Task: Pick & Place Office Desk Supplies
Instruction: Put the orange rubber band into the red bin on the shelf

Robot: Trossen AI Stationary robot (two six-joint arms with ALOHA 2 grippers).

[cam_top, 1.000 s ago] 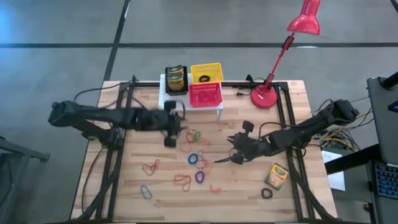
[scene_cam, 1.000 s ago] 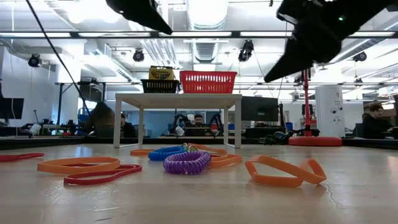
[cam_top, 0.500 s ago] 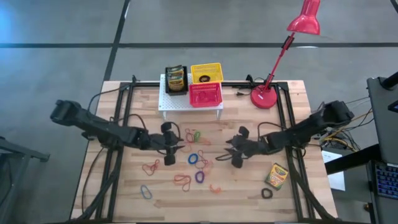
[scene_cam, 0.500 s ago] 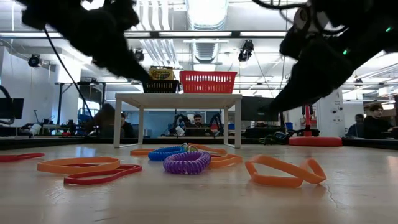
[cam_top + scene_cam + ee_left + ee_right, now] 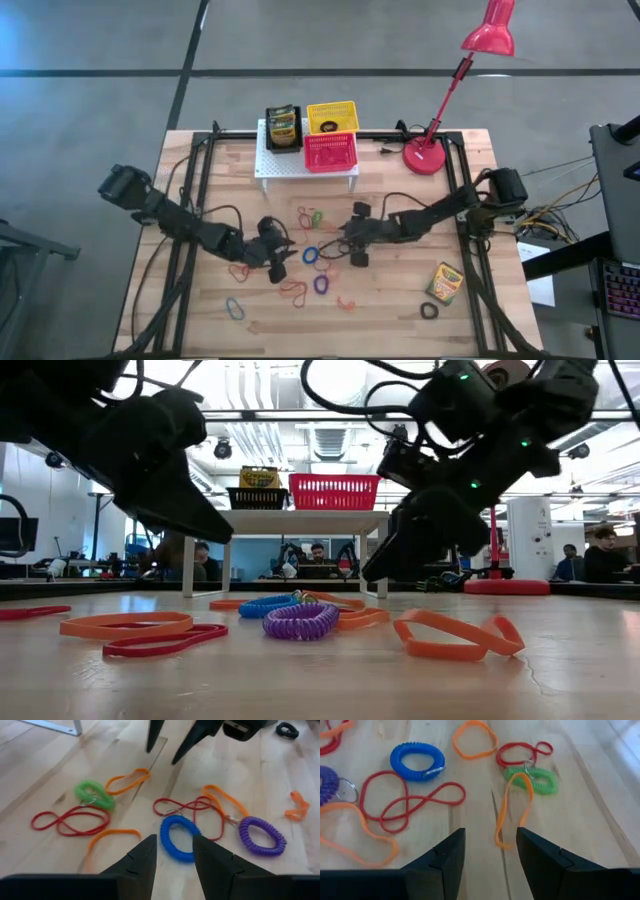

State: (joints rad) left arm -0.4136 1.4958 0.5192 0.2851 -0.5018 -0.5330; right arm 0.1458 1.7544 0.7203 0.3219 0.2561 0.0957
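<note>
Elastic loops [image 5: 320, 258] scattered mid-table between my grippers | my left gripper [image 5: 172, 851] spread, empty, short of blue coil [image 5: 177, 838] | my right gripper [image 5: 487, 845] spread, empty | crayon box [image 5: 443, 283] lettering unreadable | baskets [image 5: 331, 135] on far rack [image 5: 275, 165].

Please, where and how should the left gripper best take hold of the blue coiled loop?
Probably the near arc of the blue coiled loop, from straight above: it lies flat, and the open left gripper already points toward that arc. One finger inside the ring, one outside. A red loop touches its far side, so avoid there.

red desk lamp [image 5: 440, 110], white rack [image 5: 272, 165]
</note>
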